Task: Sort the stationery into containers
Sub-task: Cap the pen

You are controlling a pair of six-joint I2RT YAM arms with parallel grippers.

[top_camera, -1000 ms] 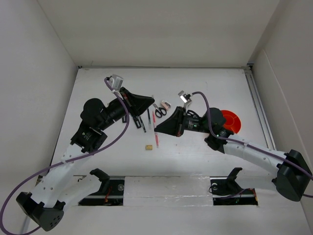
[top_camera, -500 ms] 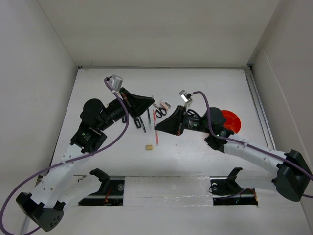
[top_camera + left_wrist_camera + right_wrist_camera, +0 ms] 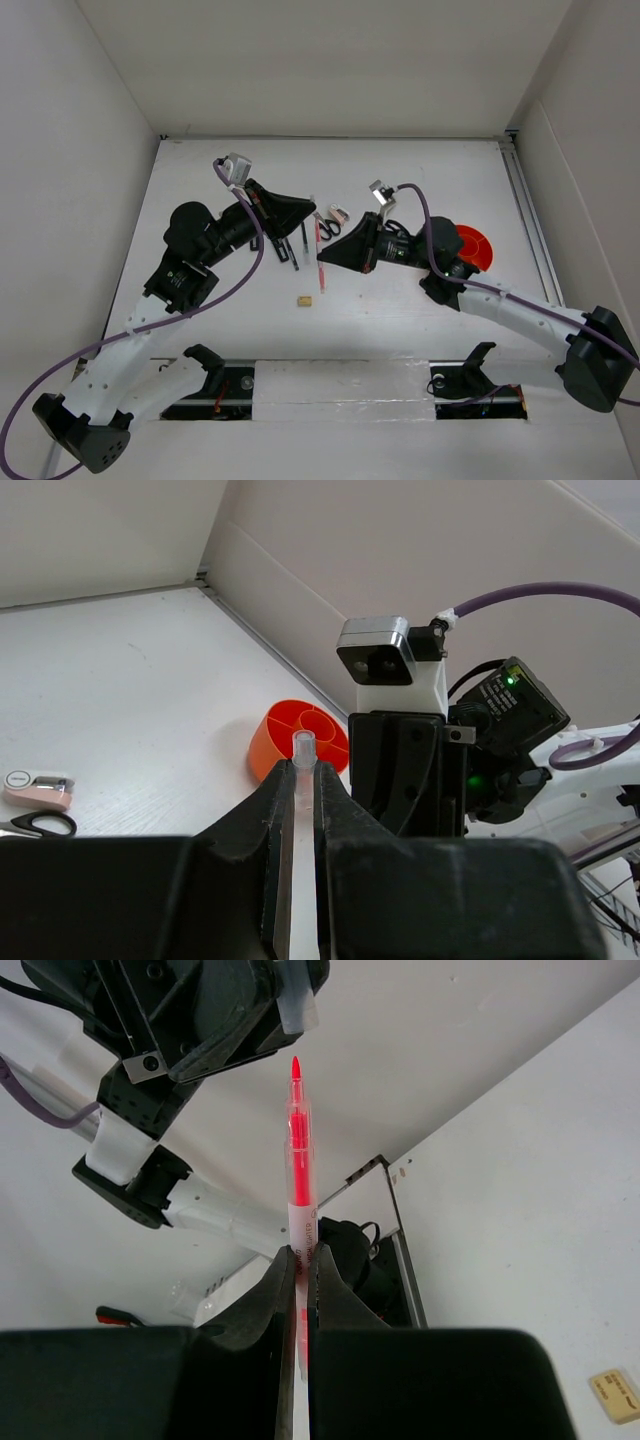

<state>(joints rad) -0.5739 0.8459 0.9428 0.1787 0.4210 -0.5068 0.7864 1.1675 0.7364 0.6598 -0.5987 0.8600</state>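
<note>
Orange marks the one cup, which sits right of centre on the white table and is partly hidden behind the right arm's wrist. From above, the left arm rises from the near-left corner, bends at the elbow and points its left gripper toward the middle. The right arm sweeps in low from the near-right corner, and the right gripper is closed on the red-orange pen, which crosses its tips. Just beside the two grippers lie one pair of scissors, one pinkish-white piece, two dark pens and, nearer the bases, one tan eraser. The far half of the table is bare up to the walls, and a rail runs along the right edge.

In the left wrist view, the left gripper has its fingers nearly pressed together, pinching a clear-tipped pen that pokes out past them. The right arm faces it close by. The cup shows its inner dividers behind the pen, well apart from the scissors and the pinkish-white piece at the left.

In the right wrist view, the right gripper pinches the red-orange pen, whose tip points at the left arm. The eraser lies alone on open table at the lower right.
</note>
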